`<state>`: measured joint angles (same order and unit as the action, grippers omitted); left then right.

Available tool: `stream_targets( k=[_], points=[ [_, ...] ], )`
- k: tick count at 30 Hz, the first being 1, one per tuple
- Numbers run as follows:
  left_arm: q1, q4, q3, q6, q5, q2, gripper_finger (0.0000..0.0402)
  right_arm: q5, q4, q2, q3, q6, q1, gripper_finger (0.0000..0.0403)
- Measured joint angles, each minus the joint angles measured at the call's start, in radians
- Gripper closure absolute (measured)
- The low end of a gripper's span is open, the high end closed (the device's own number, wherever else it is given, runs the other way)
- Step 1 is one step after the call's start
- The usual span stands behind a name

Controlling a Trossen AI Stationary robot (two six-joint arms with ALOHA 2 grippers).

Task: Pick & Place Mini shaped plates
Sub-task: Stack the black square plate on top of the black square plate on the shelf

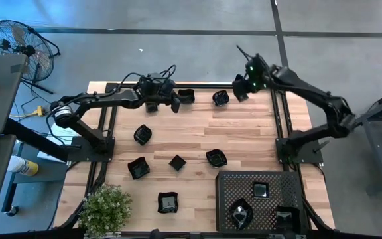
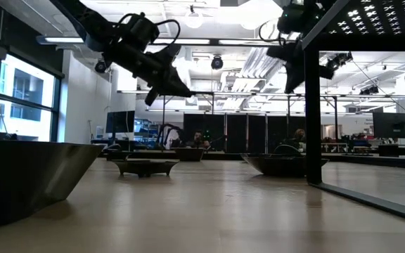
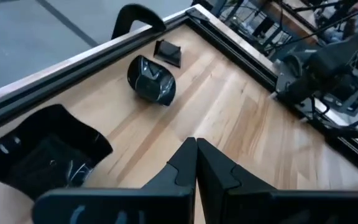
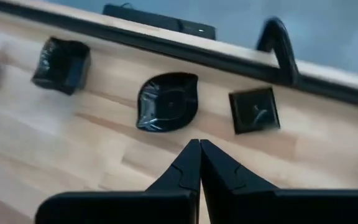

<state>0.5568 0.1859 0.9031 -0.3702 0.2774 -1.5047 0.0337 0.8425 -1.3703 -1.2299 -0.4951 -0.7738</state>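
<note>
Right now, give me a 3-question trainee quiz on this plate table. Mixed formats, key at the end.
1. True or false: the left gripper and the right gripper are both shut and hold nothing.
2. Multiple choice: how many mini plates lie inside the perforated tray, seen from above? A) none B) three C) six
3. Fill in: the potted plant stands at the table's near ____ corner in the high view (left or right side of the picture).

Key: 1 true. 2 B: a square plate, a leaf-shaped plate and one at the tray's edge. 3 left.
</note>
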Motion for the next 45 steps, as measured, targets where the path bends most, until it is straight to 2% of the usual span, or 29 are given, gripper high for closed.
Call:
stream_targets(
  k=[4, 12, 21, 24, 28, 33, 37, 39, 45],
  points=[
    [-0.001, -0.024, 0.000, 0.000, 0.002, 0.000, 0.0401, -0.069, 0.001, -0.017, -0.056, 0.067, -0.032, 0.0403],
    [-0.008, -0.027, 0.000, 0.000, 0.008, 0.000, 0.0401, -0.064, 0.050, 0.001, -0.024, 0.056, -0.084, 0.0403],
    [-0.008, -0.008, 0.000, -0.005, -0.026, 0.000, 0.0401, -0.067, 0.068, -0.143, -0.038, 0.017, -0.112, 0.0403],
    [-0.007, -0.002, 0.000, -0.005, -0.046, 0.000, 0.0401, -0.065, 0.134, -0.223, -0.127, 0.058, -0.124, 0.0403],
    [-0.008, -0.007, 0.000, -0.005, -0.044, 0.000, 0.0401, -0.015, 0.247, -0.340, -0.324, 0.178, -0.135, 0.0403],
    [-0.016, -0.020, 0.000, -0.002, -0.054, 0.000, 0.0401, -0.095, 0.376, -0.483, -0.469, 0.286, -0.181, 0.0403],
    [-0.015, -0.033, 0.000, -0.001, -0.057, 0.000, 0.0401, -0.098, 0.368, -0.508, -0.459, 0.315, -0.182, 0.0403],
    [-0.015, -0.035, 0.000, -0.002, -0.060, 0.000, 0.0401, -0.126, 0.350, -0.503, -0.434, 0.314, -0.181, 0.0403],
    [-0.015, -0.032, 0.000, -0.001, -0.060, 0.000, 0.0401, -0.123, 0.329, -0.457, -0.410, 0.312, -0.181, 0.0403]
  ],
)
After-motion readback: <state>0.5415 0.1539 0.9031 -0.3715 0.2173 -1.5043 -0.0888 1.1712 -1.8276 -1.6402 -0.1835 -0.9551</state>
